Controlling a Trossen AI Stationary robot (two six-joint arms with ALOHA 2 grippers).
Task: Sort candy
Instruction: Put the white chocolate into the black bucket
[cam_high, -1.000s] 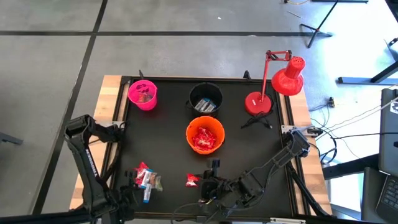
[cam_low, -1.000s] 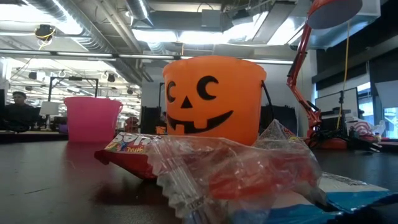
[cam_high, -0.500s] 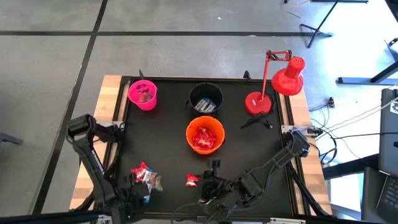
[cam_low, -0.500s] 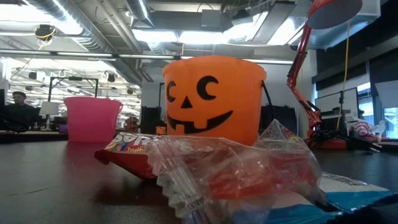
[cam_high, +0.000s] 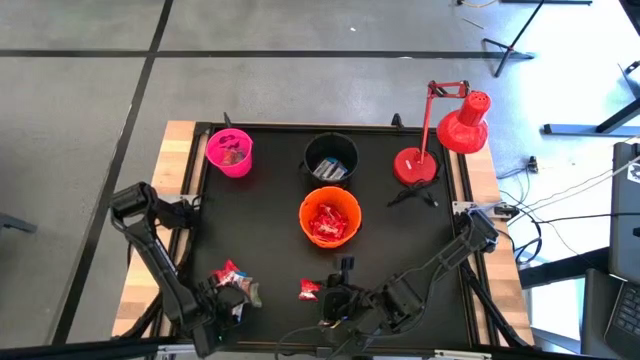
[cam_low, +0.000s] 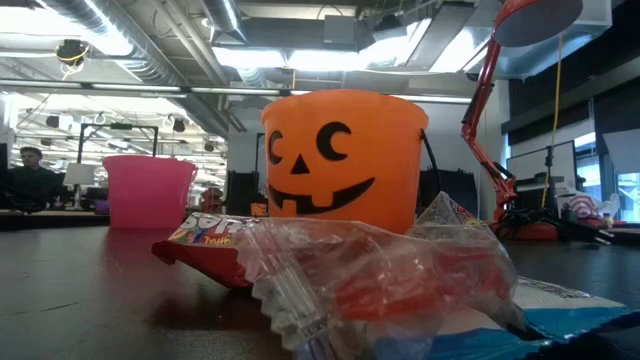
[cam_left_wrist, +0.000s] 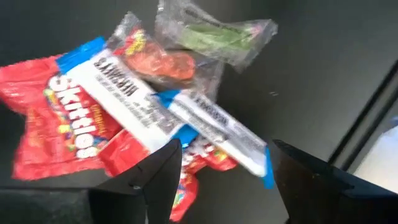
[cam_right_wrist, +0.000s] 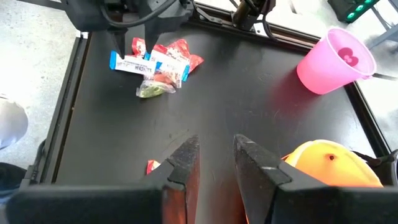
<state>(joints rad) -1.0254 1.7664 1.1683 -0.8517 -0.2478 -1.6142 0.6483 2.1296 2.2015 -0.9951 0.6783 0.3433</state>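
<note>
Left pincer (cam_left_wrist: 217, 163) newly open over candy (cam_left_wrist: 134, 109)

A red candy packet (cam_left_wrist: 46, 121) at the left of the left wrist view reads "Skittles" in white letters. Beside it, running diagonally through the centre of that view, a blue-and-white bar (cam_left_wrist: 127, 93) carries dark capital lettering that looks like "HERSHEY'S", though it is blurred. A second blue-and-white bar (cam_left_wrist: 227, 134), lower right of the first, has print too smeared to read. In the low view, a red wrapper (cam_low: 205, 245) left of centre shows white letters cut off by clear plastic; they cannot be made out. No other text is legible.
</note>
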